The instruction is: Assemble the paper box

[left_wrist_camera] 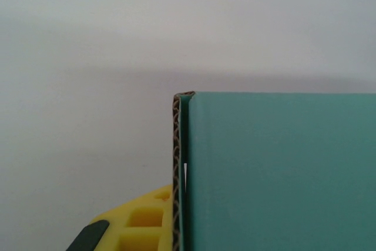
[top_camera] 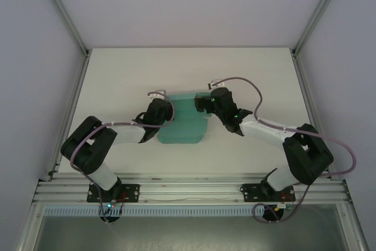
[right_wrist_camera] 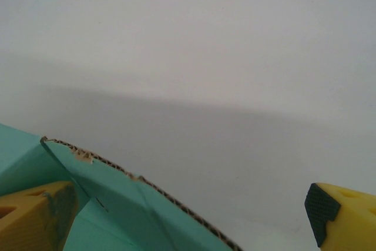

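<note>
Top external view: I see the paper box [top_camera: 183, 123], teal-green card, lying mid-table [top_camera: 117, 74] between the two arms, partly folded, with its far panel raised. The left gripper [top_camera: 163, 111] is at the box's left edge and the right gripper [top_camera: 207, 103] is at its far right corner.

Left wrist view: a teal panel takes up the lower right, and its brown corrugated edge runs straight down the middle of the frame, doubled over at the top. One yellow finger [left_wrist_camera: 141, 221] with a black pad sits against the outer side of that wall. The other finger is hidden behind the panel. I read the left fingers as clenched on the box wall.

Right wrist view: the right fingers are released, spread wide. One yellow finger [right_wrist_camera: 29, 216] sits low left, tucked against a bent teal flap with a ragged corrugated edge. The other, black-padded [right_wrist_camera: 343, 213], hangs well apart over bare table, touching nothing.
</note>
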